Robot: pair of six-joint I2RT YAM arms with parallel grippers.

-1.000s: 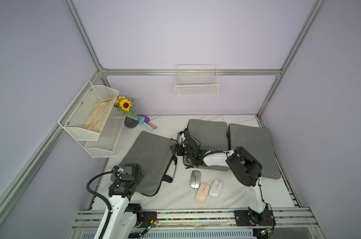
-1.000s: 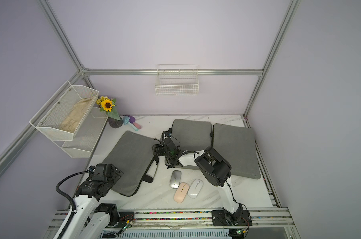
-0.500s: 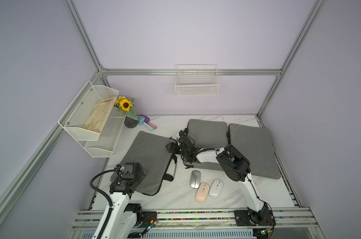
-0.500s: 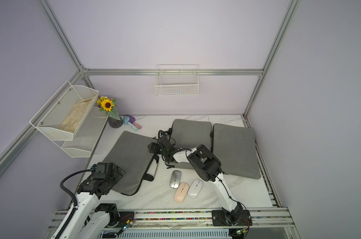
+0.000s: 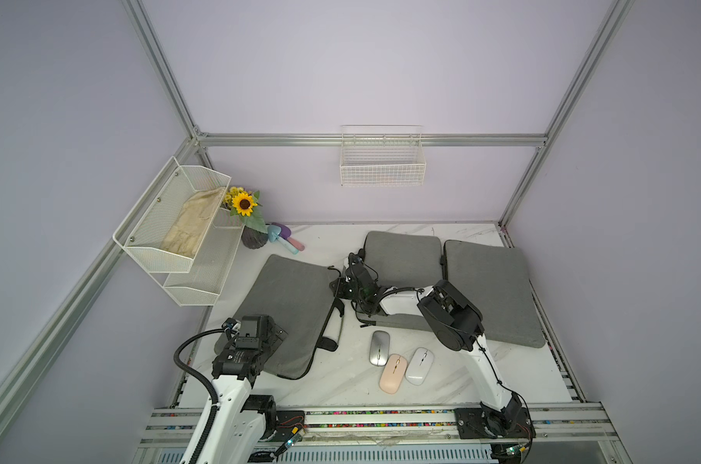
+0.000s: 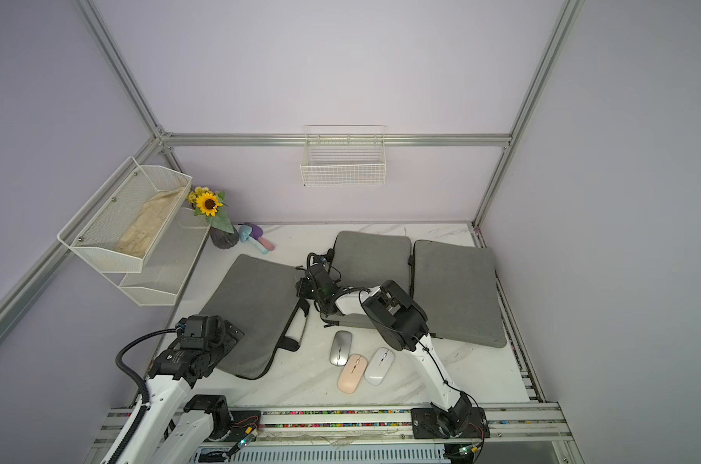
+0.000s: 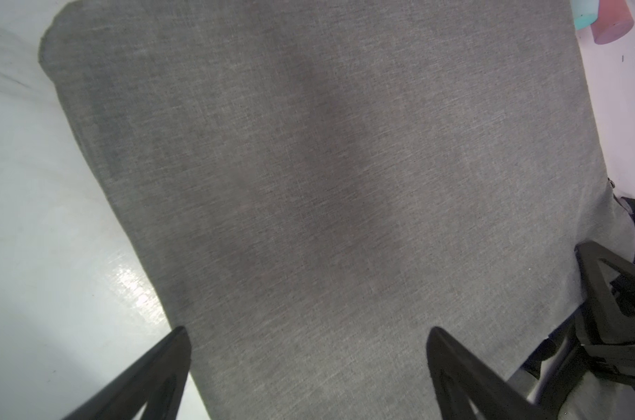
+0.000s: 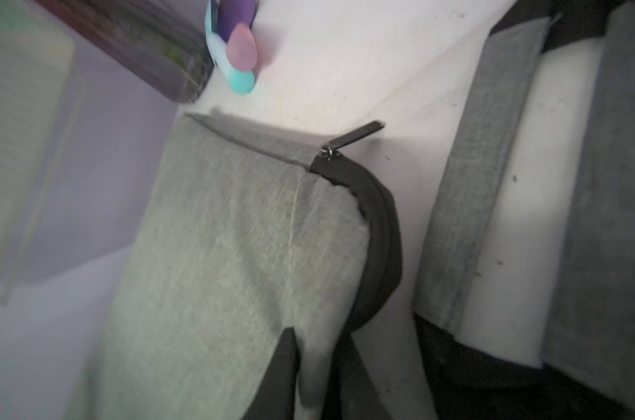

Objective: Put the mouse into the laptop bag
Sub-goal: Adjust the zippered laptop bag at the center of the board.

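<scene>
While the left hand gapes above the laptop bag, the right hand — clamped — pinches its zippered edge.

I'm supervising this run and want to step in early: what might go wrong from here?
The right end effector pinches only the left laptop bag's fabric edge by its zipper; it may slip when lifted. The silver mouse, pink mouse and white mouse lie bunched together, so grabbing one may knock its neighbours.

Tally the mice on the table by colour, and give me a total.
Silver mouse: 1
Pink mouse: 1
White mouse: 1
Total: 3
</scene>
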